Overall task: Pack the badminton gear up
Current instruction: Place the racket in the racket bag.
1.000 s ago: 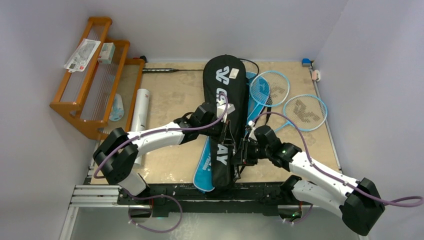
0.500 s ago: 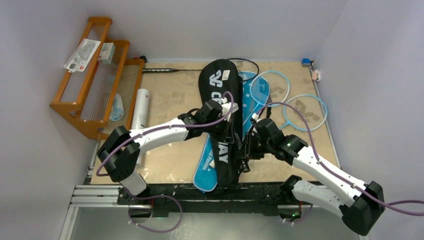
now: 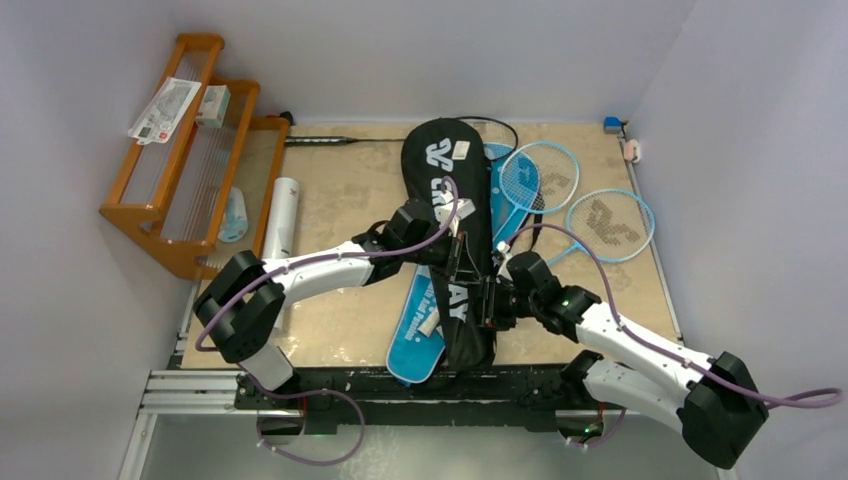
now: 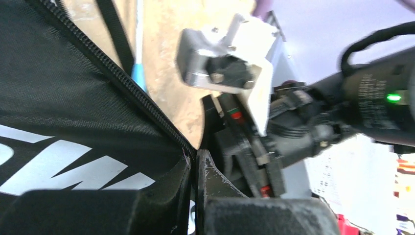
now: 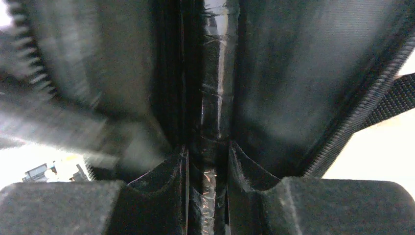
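The black "CROSSWAY" cover (image 3: 447, 190) lies lengthwise mid-table over the blue cover (image 3: 418, 325). My left gripper (image 3: 455, 262) is shut on the black cover's zip edge (image 4: 147, 105), its jaws pressed together on the fabric (image 4: 197, 164). My right gripper (image 3: 487, 303) reaches into the cover's open side. There it is shut on a black wrapped racket handle (image 5: 218, 98), which runs between its fingers (image 5: 208, 161) inside the dark lining (image 5: 293, 73). Two light-blue rackets (image 3: 610, 222) (image 3: 540, 172) lie to the right. A white tube (image 3: 283, 215) lies at the left.
An orange wooden rack (image 3: 180, 150) with packets on it stands against the left wall. A thin black racket shaft (image 3: 320, 141) lies along the far edge. The right arm's wrist (image 4: 303, 122) is close beside my left gripper. Small items (image 3: 630, 150) sit at the far right corner.
The black cover has shifted: its near end swung to the right and its far end slightly left. Both grippers kept their grips and stayed close together.
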Tool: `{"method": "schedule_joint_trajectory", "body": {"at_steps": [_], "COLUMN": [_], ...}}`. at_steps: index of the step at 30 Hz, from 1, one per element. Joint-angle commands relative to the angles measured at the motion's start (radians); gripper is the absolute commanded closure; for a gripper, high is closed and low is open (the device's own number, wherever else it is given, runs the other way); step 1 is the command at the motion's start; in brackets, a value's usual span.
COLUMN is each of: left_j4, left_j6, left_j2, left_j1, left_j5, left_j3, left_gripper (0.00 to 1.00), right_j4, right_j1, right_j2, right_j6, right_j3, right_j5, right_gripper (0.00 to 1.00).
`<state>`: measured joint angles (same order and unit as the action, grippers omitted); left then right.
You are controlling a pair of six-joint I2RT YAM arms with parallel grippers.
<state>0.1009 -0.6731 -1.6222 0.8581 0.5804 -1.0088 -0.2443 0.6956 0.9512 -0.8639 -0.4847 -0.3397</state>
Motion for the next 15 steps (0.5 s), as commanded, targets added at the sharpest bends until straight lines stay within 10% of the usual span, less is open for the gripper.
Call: {"method": "schedule_joint_trajectory", "body": {"at_steps": [1, 9, 15], "left_j4": [0.267, 0.465, 0.244], "left_j6": [-0.148, -0.273, -0.122], "left_j2": [0.062, 0.051, 0.054], "left_j1": [0.05, 0.05, 0.033], "left_j5": [0.343, 0.396, 0.298], "left_j3": [0.011, 0.05, 0.011], "left_gripper": [1.0, 1.0, 1.0], "right_j4": [0.325, 0.486, 0.478], "right_j1": [-0.007, -0.006, -0.007], "right_j2": [-0.008, -0.066, -0.075], "right_j6": [-0.025, -0.087, -0.076], "right_j3": [0.014, 0.124, 0.134], "right_j5": [0.038, 0.033, 0.013], "right_gripper": [1.0, 1.0, 0.64]}}
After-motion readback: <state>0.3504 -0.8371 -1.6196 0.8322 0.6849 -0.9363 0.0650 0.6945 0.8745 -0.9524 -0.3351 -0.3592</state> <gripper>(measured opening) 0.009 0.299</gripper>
